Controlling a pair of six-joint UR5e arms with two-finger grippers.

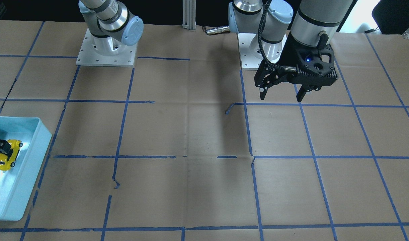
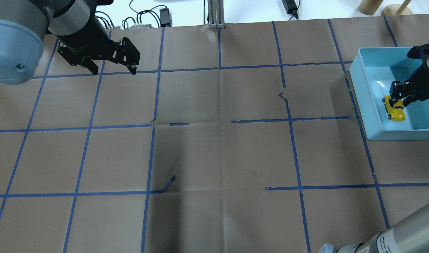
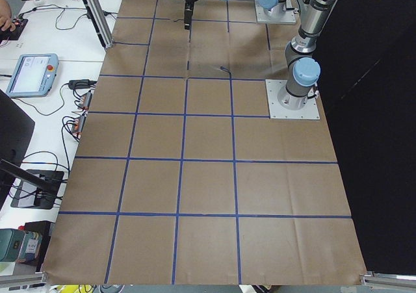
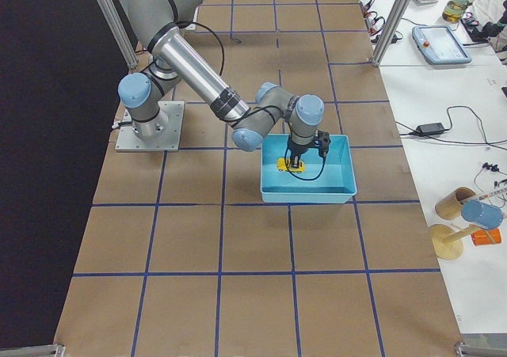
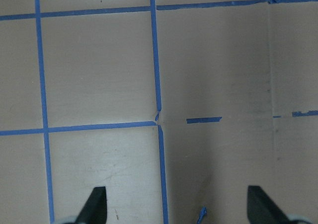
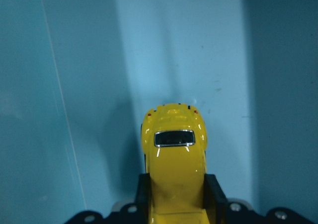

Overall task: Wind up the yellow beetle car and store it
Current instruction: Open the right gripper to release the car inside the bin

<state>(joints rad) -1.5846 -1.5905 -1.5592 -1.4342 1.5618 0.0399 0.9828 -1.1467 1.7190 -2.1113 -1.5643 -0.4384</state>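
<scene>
The fingers (image 6: 212,194) of the right gripper (image 2: 398,92) are pinching the yellow beetle car (image 6: 174,134) across its flanks, at the bottom centre of the right wrist view. Gripping by the sides is leaving the wheels free, probably so the car can go down flat. The car is hanging low inside the light-blue bin (image 2: 362,95) at the overhead view's right edge. Whether its wheels are touching the floor I cannot tell. The left gripper (image 2: 114,72), fingers spread and empty, is hovering at upper left, apparently parked out of the way.
</scene>
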